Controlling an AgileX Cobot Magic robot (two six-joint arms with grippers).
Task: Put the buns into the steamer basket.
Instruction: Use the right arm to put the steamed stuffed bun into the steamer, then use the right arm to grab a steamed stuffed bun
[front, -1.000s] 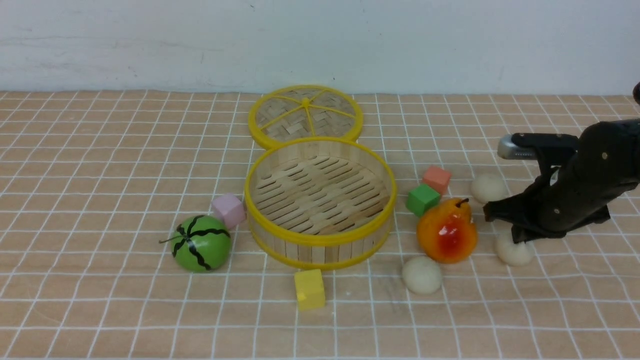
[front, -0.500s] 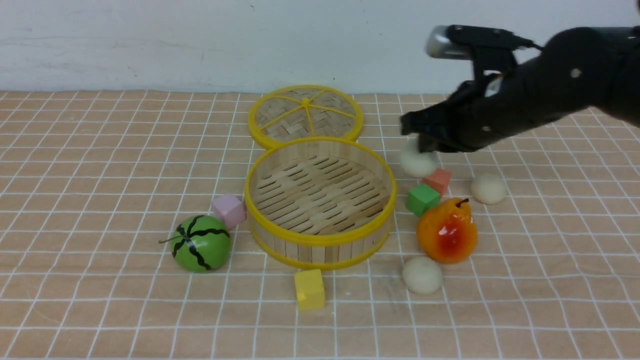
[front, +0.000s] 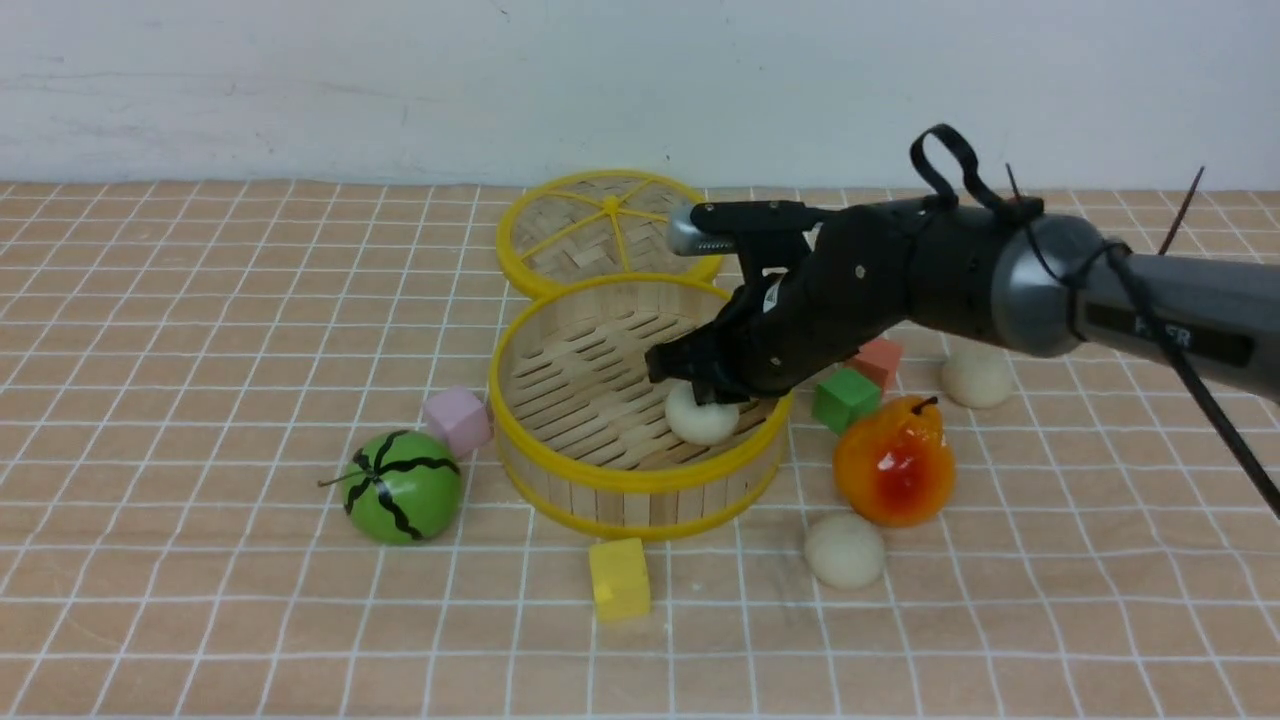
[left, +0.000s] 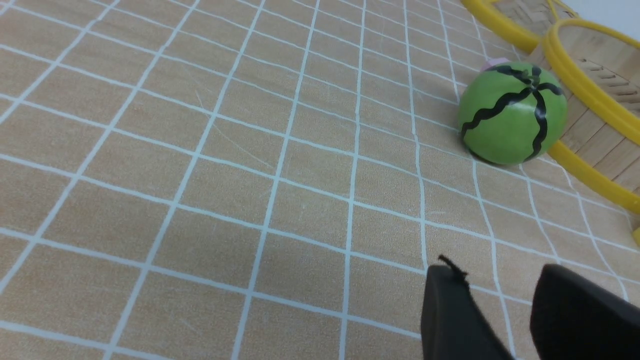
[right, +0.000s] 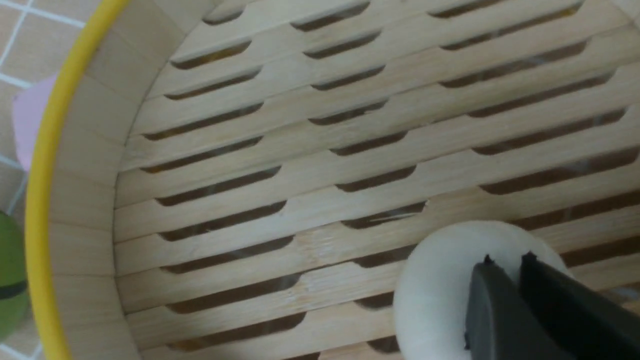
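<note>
The steamer basket (front: 640, 478) stands at the table's middle, and its slatted floor (right: 320, 150) fills the right wrist view. My right gripper (front: 700, 392) reaches down inside it near the right wall. Its jaws stand almost together, pinching the top of one cream-white bun (front: 702, 420) (right: 435, 290). Whether that bun rests on the slats I cannot tell. Two more buns lie on the table: one (front: 978, 377) at the far right, one (front: 844, 549) in front of the pear. My left gripper (left: 495, 272) hovers open and empty over bare table near the watermelon ball (left: 512, 114).
The woven lid (front: 610, 230) lies behind the basket. An orange-red pear (front: 893, 462), a green cube (front: 845, 398) and an orange cube (front: 875, 357) sit to its right. A pink cube (front: 457, 420) and the watermelon ball (front: 402, 487) sit to its left, a yellow cube (front: 619, 577) in front.
My right gripper lifted a bun from the table at the far right, carried it left over the cubes and lowered it into the basket. The other buns have not moved.
</note>
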